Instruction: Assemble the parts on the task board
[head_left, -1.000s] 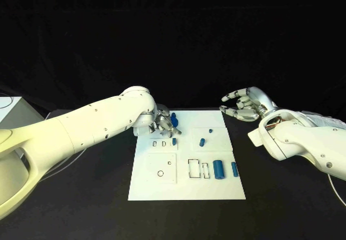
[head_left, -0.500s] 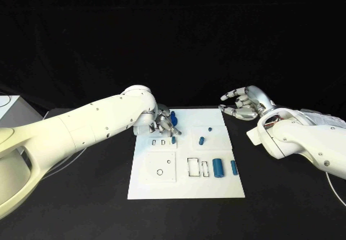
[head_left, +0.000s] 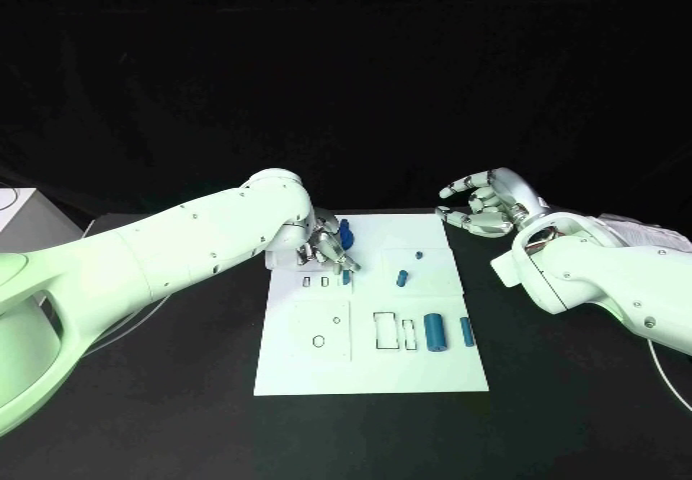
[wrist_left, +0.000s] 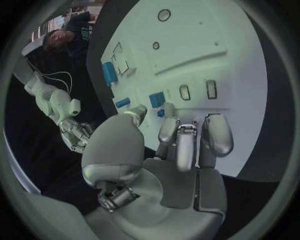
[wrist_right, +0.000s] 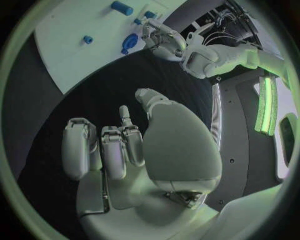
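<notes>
The white task board (head_left: 433, 375) lies in the middle of the table. My left hand (head_left: 320, 250) reaches down onto its far left part. Thumb and one finger are apart just behind a small blue part (wrist_left: 157, 99) that stands in the slot row beside two empty slots (wrist_left: 211, 89). A larger blue part (head_left: 343, 232) lies just behind that hand. More blue parts lie on the board: a short peg (head_left: 405, 280), a thick cylinder (head_left: 434, 330) and a thin one (head_left: 467, 331). My right hand (head_left: 483, 205) hovers off the board's far right corner, fingers loosely apart, holding nothing.
A white box (head_left: 22, 225) stands at the table's left edge. An empty rectangular frame (head_left: 387, 330) and two round holes (head_left: 320, 340) mark the board's near half. Bare black table surrounds the board.
The whole picture has shifted up slightly. Both hands keep their places relative to the board.
</notes>
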